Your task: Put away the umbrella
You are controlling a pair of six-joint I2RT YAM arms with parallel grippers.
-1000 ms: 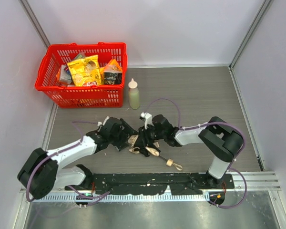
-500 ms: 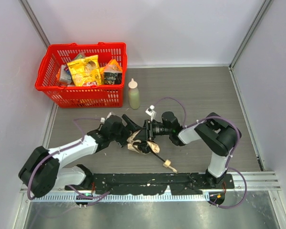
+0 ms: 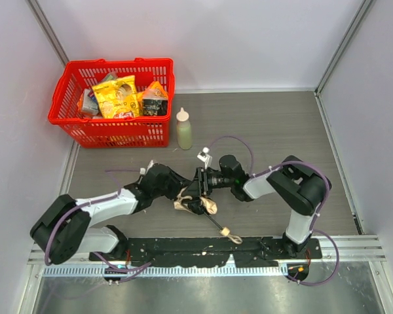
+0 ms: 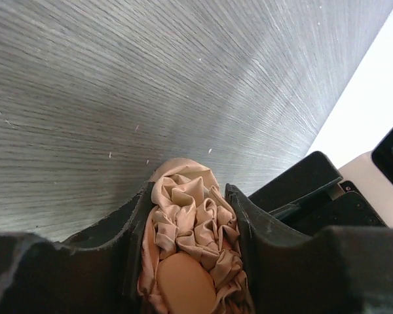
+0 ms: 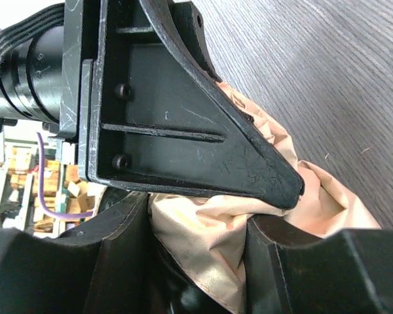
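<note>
The umbrella (image 3: 205, 207) is held a little above the grey table between my two arms, a crumpled beige bundle. Its thin black shaft runs toward the near edge and ends in a pale knob handle (image 3: 226, 231) with a cord loop. My left gripper (image 3: 181, 193) comes in from the left and is shut on the fabric. In the left wrist view the bunched cloth (image 4: 190, 222) fills the gap of that gripper (image 4: 187, 193). My right gripper (image 3: 196, 190) comes in from the right, shut on another fold (image 5: 213, 242). The left finger (image 5: 183, 131) crosses just above the right gripper (image 5: 196, 219).
A red basket (image 3: 118, 136) holding snack packets stands at the back left. A pale green squeeze bottle (image 3: 184, 133) stands just right of it. Grey walls enclose the table on three sides, and a black rail (image 3: 203, 248) runs along the near edge.
My left gripper opened wide, moved in on the fabric and closed on it. The umbrella's handle swung a little toward the near edge. The right gripper kept its hold.
</note>
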